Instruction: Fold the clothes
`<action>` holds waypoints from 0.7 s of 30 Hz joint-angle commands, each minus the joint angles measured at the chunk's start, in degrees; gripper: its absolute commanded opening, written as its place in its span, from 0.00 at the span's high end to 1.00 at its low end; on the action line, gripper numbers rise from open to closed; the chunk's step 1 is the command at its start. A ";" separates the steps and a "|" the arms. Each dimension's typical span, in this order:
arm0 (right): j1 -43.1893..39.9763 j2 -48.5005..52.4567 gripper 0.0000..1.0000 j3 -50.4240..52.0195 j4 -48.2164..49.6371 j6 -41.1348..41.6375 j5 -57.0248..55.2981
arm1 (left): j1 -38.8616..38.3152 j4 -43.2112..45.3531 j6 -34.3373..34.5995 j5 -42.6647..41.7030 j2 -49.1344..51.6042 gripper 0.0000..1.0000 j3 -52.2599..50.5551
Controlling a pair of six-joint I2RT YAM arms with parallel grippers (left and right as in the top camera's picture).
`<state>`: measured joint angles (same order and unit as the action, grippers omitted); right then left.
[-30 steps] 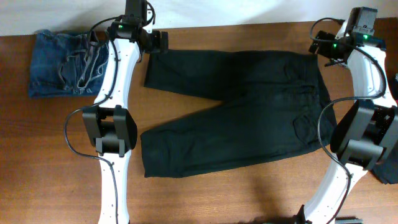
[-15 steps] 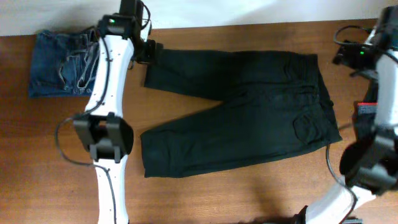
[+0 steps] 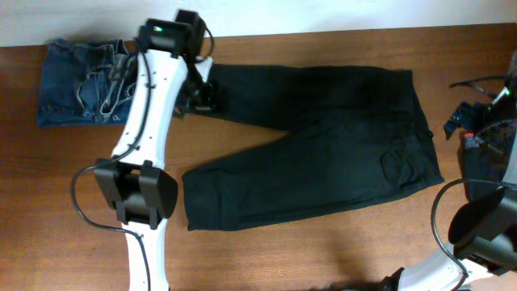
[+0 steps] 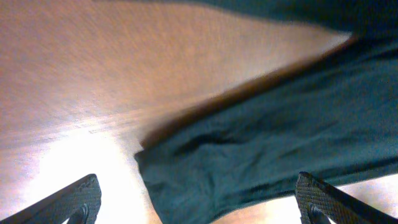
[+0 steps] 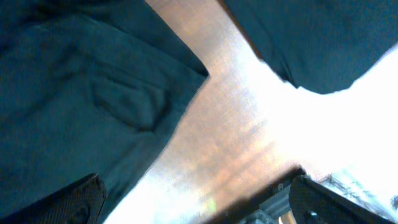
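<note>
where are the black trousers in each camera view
Overhead: black trousers spread mid-table, waist right, legs left.
Left wrist: one leg end fills the lower right.
Right wrist: the pocketed part fills the left half.
Shared landmark: the brown wooden table.

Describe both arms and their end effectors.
Left arm and right arm: white tubular links, bulky black joint housings, thin black cables looping alongside. A green light glows near the left wrist. Left end effector and right end effector have black, weave-textured fingers.
</note>
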<state>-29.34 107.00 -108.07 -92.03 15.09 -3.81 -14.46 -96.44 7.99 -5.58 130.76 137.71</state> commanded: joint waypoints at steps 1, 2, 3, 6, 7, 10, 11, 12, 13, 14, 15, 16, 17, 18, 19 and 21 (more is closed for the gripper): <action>-2.69 -0.04 0.01 2.64 -1.22 2.21 2.29 | -1.16 -0.28 1.62 1.75 -9.11 0.01 -7.91; -2.80 -0.09 0.01 2.75 -1.25 2.19 3.02 | -1.16 -0.28 2.08 2.25 -11.21 0.01 -9.09; -2.93 -0.44 0.01 2.91 -1.29 2.16 4.39 | -1.16 -0.28 2.12 2.43 -14.01 0.01 -10.45; -2.75 -2.67 0.01 4.61 -0.79 2.19 5.51 | -1.16 -0.26 4.33 2.38 -24.85 0.01 -16.02; -2.75 -3.19 0.01 5.27 -0.44 2.19 5.51 | -1.18 -0.26 4.85 2.38 -26.97 0.01 -17.51; -3.19 -8.35 0.01 14.32 6.82 3.45 5.53 | -1.22 0.48 11.87 2.12 -39.10 0.01 -29.88; -3.76 -9.70 0.01 18.14 10.14 4.61 5.60 | -1.22 1.92 13.40 1.42 -42.21 0.01 -34.36; -4.26 -10.34 0.01 20.74 12.24 5.66 6.10 | -1.22 3.50 14.51 0.24 -44.52 0.01 -37.94; -4.59 -10.49 0.01 22.27 13.42 5.92 6.82 | -1.22 5.55 15.58 -1.57 -46.84 0.01 -41.94; -5.18 -10.54 0.01 24.61 15.23 6.01 8.37 | -1.20 8.09 16.72 -4.24 -49.35 0.01 -46.60; -5.64 -10.49 0.01 27.17 17.27 6.01 9.81 | -1.22 10.78 18.18 -6.73 -51.91 0.01 -51.49; -5.70 -10.49 0.01 28.35 18.25 6.03 10.14 | -1.22 12.74 19.37 -8.17 -53.68 0.01 -55.28; -5.70 -10.49 0.01 30.10 19.82 6.03 10.27 | -1.20 14.82 20.61 -8.98 -55.54 0.01 -59.43; -5.53 -10.49 0.01 31.30 21.03 6.01 10.27 | -1.20 16.87 22.27 -9.31 -57.40 0.01 -64.30; -5.51 -10.49 0.01 32.09 21.97 6.03 10.29 | -1.20 17.84 22.86 -9.77 -58.27 0.02 -67.28; -5.51 -10.40 0.01 32.74 23.26 6.03 10.29 | -1.20 19.32 22.86 -11.91 -58.97 0.03 -72.13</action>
<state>-34.76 97.21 -76.42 -70.13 20.25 5.13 -15.79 -78.70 26.92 -12.34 74.81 72.31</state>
